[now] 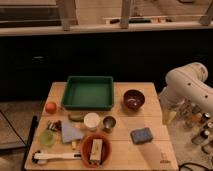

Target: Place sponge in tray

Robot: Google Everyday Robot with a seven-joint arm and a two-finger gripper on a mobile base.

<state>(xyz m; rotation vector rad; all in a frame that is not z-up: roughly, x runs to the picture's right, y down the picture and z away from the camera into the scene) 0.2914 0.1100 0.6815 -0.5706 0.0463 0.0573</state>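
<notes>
Sponge [141, 135]: blue-grey, roughly rectangular pad, lying flat on the table [150, 156] at front right, apart from everything else. Tray [88, 93]: green, rectangular, walled, at back centre; nothing visible in it. Maroon bowl [133, 99] stands just right of the tray, off the straight way from the sponge to the tray.

Handling (judgement): light, soft and compressible; neither fragile nor slippery. It will squash under a pinch, so take it from above, across the shorter side at mid-length. It sits low, so the gripper must come right down to the table top. The ends may sag on lifting, which does no harm.

Arm [187, 87]: white, bulky, to the right of the table, well apart from the sponge. Gripper [169, 116]: appears to hang at the arm's lower end, beside the table's right edge. Wide or narrow: cannot tell.

Hard to make out:
- the sponge's thickness, and which face is up
- the pale block on the orange plate [83, 149]
- the arm's far side, cut off at the right edge
</notes>
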